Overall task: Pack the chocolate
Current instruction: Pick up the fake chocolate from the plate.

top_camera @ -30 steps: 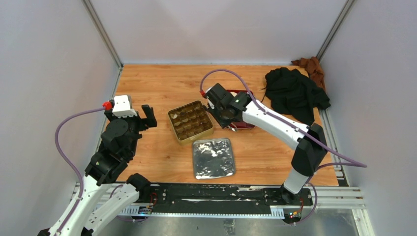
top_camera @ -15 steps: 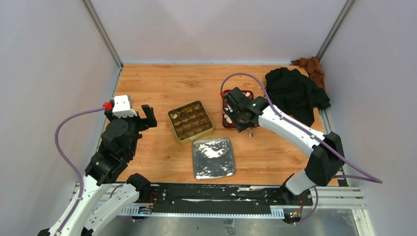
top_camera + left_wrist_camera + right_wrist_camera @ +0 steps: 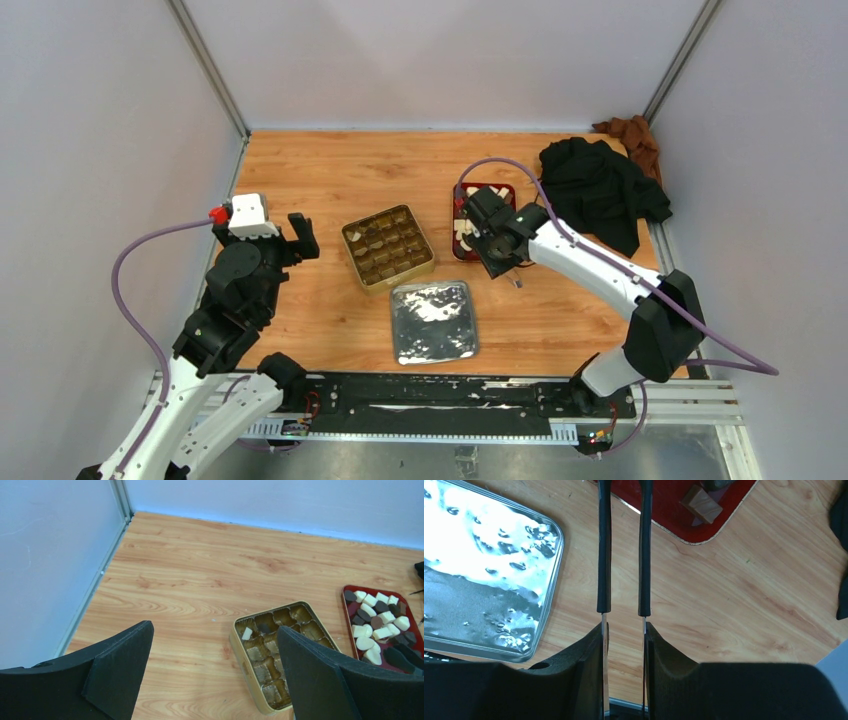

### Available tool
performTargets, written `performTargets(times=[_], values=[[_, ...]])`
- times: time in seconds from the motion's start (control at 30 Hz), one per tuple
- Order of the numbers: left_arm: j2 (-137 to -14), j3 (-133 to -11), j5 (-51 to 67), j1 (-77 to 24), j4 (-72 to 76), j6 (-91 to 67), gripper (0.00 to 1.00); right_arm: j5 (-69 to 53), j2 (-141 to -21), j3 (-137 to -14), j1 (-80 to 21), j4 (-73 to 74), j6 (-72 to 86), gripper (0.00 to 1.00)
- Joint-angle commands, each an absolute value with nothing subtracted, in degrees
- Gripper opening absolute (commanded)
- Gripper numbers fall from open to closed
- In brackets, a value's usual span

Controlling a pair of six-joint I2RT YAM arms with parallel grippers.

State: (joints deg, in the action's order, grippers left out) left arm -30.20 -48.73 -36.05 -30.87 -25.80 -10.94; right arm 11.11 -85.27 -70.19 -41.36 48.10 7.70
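Observation:
The chocolate point(image 3: 382, 617) is a heap of cream-white and dark brown chunks in a red tray point(image 3: 354, 615), partly hidden under my right arm in the top view point(image 3: 499, 189). One brown chunk point(image 3: 701, 502) shows in the right wrist view. The gold tin point(image 3: 387, 246) has brown compartments, and a single white chunk point(image 3: 247, 633) lies in one corner cell. My right gripper point(image 3: 624, 625) is shut on thin metal tongs point(image 3: 604, 555), whose black-sleeved prongs reach over the tray's near edge with nothing visible between them. My left gripper point(image 3: 215, 627) hangs open, left of the tin.
A silver lid point(image 3: 433, 320) lies in front of the tin, just left of the tongs point(image 3: 484, 575). A black cloth point(image 3: 600, 190) and a brown cloth point(image 3: 630, 135) sit at the back right. Walls close in both sides and the back.
My right arm has swung right with the tongs, from beside the gold tin to the red tray. The left arm has stayed still.

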Motion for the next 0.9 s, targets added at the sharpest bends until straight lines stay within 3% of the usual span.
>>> performTargets(times=[0.0,0.87], values=[[-30.2,-47.9,-36.3,-30.6,-24.5,-11.0,1.00,9.7,-85.0,-69.4,-40.5,49.7,8.2,0.35],[-30.5,-47.9,-36.4,-30.6,-24.5,-10.9,1.00,6.4,-89.6,-68.6,-37.9,46.1,7.2,0.37]])
